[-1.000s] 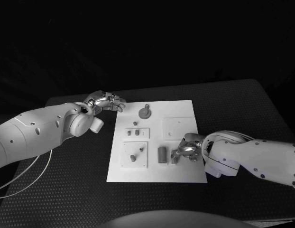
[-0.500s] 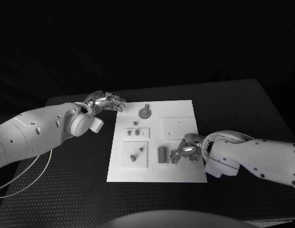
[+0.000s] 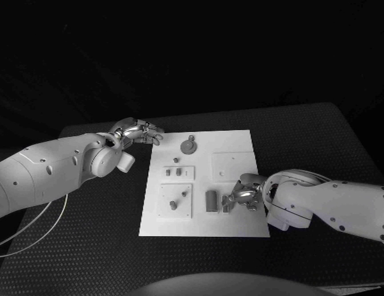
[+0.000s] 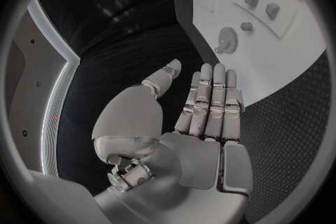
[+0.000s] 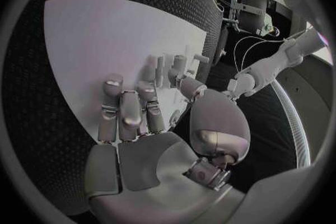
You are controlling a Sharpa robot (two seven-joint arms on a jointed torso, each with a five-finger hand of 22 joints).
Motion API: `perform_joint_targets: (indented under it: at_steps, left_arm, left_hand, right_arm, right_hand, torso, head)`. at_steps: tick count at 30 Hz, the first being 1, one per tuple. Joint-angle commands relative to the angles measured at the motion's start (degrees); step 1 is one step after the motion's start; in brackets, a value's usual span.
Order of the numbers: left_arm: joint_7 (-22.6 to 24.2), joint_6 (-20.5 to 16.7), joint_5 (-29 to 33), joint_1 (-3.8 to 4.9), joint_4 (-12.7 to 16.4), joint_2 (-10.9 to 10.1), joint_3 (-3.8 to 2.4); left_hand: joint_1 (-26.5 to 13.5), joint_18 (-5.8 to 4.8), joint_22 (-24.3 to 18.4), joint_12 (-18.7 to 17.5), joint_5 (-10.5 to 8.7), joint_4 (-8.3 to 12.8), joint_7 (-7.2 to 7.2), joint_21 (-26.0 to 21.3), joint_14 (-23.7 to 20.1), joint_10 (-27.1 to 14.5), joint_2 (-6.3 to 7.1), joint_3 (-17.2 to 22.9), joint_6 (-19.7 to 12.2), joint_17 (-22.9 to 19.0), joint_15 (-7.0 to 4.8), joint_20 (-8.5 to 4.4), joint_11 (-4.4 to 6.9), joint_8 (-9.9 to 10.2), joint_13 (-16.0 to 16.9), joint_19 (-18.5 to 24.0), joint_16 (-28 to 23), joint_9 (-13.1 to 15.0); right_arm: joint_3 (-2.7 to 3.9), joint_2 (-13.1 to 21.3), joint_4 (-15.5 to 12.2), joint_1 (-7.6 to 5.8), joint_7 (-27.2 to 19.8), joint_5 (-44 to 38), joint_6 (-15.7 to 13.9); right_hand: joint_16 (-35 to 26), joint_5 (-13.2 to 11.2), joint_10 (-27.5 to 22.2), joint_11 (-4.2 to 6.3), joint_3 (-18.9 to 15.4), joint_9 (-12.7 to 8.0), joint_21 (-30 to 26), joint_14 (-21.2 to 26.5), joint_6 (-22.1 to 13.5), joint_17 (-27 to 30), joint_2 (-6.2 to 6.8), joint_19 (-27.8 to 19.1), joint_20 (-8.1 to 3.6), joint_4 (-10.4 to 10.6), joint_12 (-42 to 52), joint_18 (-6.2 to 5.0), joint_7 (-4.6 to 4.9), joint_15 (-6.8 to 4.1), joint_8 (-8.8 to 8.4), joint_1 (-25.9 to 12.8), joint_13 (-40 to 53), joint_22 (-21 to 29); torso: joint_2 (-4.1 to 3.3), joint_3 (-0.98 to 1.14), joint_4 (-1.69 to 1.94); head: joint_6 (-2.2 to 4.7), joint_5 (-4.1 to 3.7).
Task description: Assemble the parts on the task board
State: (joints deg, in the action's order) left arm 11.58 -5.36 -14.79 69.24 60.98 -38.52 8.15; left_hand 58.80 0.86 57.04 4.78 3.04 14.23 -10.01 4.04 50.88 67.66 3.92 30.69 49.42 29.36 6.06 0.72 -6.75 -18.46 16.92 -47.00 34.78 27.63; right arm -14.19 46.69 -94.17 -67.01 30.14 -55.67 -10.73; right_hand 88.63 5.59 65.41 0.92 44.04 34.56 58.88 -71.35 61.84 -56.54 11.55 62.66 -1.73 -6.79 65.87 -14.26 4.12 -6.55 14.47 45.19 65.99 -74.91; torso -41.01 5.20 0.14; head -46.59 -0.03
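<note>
1. Right hand (image 3: 244, 196) sits over the right edge of the task board (image 3: 236, 227), near its lower half. Its fingers (image 5: 125, 112) are bent down toward the white surface beside an upright grey part (image 3: 212, 200). Whether the fingertips hold a small piece cannot be told.
2. Left hand (image 3: 137, 132) hangs over the black table (image 3: 85, 246) just off the board's upper left corner. In the left wrist view its fingers (image 4: 210, 95) lie straight and close together, the thumb apart, with nothing in its grasp.
3. Round part with a stem (image 3: 188, 146) lies near the board's top edge.
4. 2 small pegs (image 3: 179, 171) stand on a raised oblong plate at mid-board; another plate (image 3: 175, 201) below carries 2 more pieces.
5. No readable writing or labels appear on the board or arms.
</note>
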Motion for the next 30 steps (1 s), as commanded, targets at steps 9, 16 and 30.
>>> perform_joint_targets:
  at_steps: [9, 16, 30]
  left_arm:
    - [0.6, 0.5, 0.2, 0.04, 0.2, 0.0, -0.03]
    - [0.8, 0.5, 0.2, 0.05, -0.3, 0.4, -0.05]
    - [1.6, 0.7, 3.4, 0.59, -7.2, 4.4, -0.24]
  left_hand:
    - [-0.2, -0.86, -0.1, -0.4, -0.09, -0.1, -0.01, -0.1, 0.2, -0.5, 0.16, -0.1, -0.1, 0.1, 0.18, 0.27, 0.0, -0.3, -0.1, 0.2, -0.4, -0.1]
    - [-0.2, -0.86, -0.1, -0.4, -0.08, -0.2, -0.01, -0.1, 0.2, -0.5, 0.18, -0.2, -0.1, 0.2, 0.18, 0.28, -0.01, -0.3, -0.1, 0.2, -0.4, -0.1]
    - [-0.2, -0.86, -0.1, -0.7, -0.08, -0.2, -0.02, -0.1, 0.0, -1.0, -0.01, -0.1, -0.6, 0.3, 0.19, 0.27, -0.25, -0.1, -0.2, 0.2, -0.9, -0.2]
  right_arm:
    - [0.05, 2.0, 1.2, -1.14, -8.2, 0.2, 0.1]
    - [0.41, 2.0, 7.6, -4.31, -22.5, 9.9, -1.5]
    - [4.77, -11.9, 41.3, -4.98, -44.3, 30.8, 2.4]
  right_hand:
    - [-0.3, -0.2, -0.4, -0.57, -0.1, -0.6, -0.5, 0.8, -3.9, 0.5, 2.45, 0.3, -0.27, 0.5, -0.1, -0.74, 1.87, 0.29, -0.93, 0.9, -0.1, -0.3]
    - [-0.7, -0.3, -1.0, -1.17, -0.2, -0.6, -0.9, 2.4, -5.0, 2.4, 2.63, -0.5, -0.02, 0.2, 0.0, -0.74, 2.51, 0.95, -1.14, 1.7, 0.1, -0.4]
    - [-18.5, -0.2, -11.0, -3.81, 0.2, -0.6, -14.0, 17.3, -10.1, 12.6, -4.99, -15.7, 7.16, -6.5, -16.7, 0.94, 4.94, 4.02, -1.35, 5.6, -14.6, 4.3]
  torso:
    - [0.05, 0.03, -0.06]
    - [0.49, -0.13, -0.4]
    - [3.24, -1.46, -2.39]
  head:
    - [0.91, -0.24]
    - [3.16, -0.83]
    - [13.29, 0.8]
